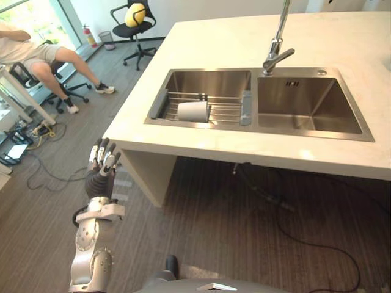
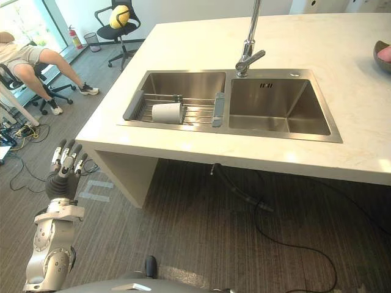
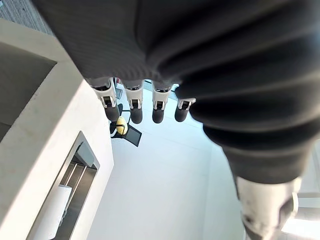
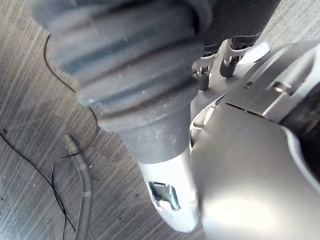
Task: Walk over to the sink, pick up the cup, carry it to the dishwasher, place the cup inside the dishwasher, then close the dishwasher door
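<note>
I hold my left hand open and empty beside the surface, because the cup lies on the rack in the sink, not yet within reach.

Office or lab room with a kitchen island set up in it. Kitchen part: pale stone counter with a double steel sink, a tall tap and a wire drying rack in one basin. Office part: grey striped flooring, black swivel chair, a person seated by big windows, red fire extinguisher and waste bin at the wall, loose cables across the floor, and a bare hose under the open-bottomed counter.
</note>
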